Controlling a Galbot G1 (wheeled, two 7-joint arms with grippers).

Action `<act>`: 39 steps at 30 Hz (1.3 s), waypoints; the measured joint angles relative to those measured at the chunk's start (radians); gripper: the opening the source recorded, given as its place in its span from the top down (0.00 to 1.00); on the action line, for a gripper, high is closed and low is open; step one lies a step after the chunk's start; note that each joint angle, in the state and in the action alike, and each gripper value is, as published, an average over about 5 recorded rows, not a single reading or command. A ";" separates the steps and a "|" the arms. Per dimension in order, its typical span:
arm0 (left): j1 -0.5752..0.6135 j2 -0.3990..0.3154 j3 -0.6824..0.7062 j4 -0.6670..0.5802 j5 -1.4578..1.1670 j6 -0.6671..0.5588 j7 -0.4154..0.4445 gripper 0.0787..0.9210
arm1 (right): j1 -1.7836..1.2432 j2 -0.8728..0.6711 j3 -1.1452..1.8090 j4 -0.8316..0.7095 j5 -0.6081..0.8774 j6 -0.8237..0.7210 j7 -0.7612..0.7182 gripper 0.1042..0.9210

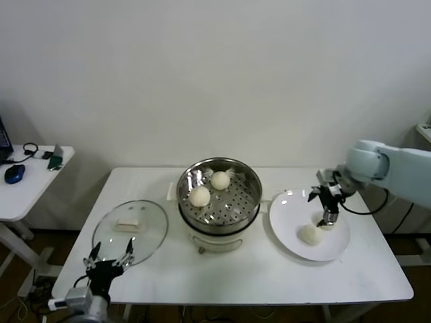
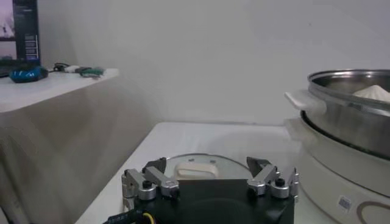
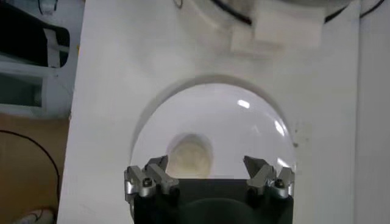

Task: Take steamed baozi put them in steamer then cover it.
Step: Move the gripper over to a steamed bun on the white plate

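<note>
The white desk (image 1: 236,282) carries three items in a row. The steamer (image 1: 219,202) stands at the centre: a shiny steel pot with a perforated tray on a white base. Two steamed baozi rest on the tray, one toward the far side (image 1: 220,180) and one nearer and to the left (image 1: 199,196); they lie close together but apart. In the left wrist view the steamer rim (image 2: 350,91) appears with the top of a bun (image 2: 373,92) showing above it.

The cover (image 1: 130,229), a clear glass lid with a cream handle (image 1: 130,223), lies flat on the desk just left of the steamer, off the pot.

A white plate (image 1: 337,235) lies right of the steamer. Two steamed baozi (image 1: 309,234) sit on it, one toward the near left part and one partly hidden behind the right pincer.

The right pincer (image 1: 328,208) hangs above the plate, just to the far right of the nearer bun, its fingers spread wide and holding nothing. The right wrist view shows one bun (image 3: 190,157) on the plate (image 3: 244,128) between and beyond the open fingers (image 3: 266,175).

The left pincer (image 1: 108,259) is at the near left edge of the desk, beside the near rim of the cover, fingers wide and empty. The left wrist view shows the cover handle (image 2: 196,169) just beyond its fingertips (image 2: 152,179).

A second white table (image 1: 34,185) stands further left, bearing a blue mouse (image 1: 14,173).
</note>
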 measured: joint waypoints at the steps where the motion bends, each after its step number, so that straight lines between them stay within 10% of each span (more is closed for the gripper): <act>1: 0.001 -0.001 0.000 0.000 0.001 0.001 0.000 0.12 | -0.026 -0.003 0.020 -0.011 -0.014 -0.001 0.002 0.12; 39: 0.021 -0.005 -0.004 0.021 0.014 -0.008 -0.006 0.12 | -0.425 0.118 0.307 -0.247 -0.157 -0.013 0.026 0.23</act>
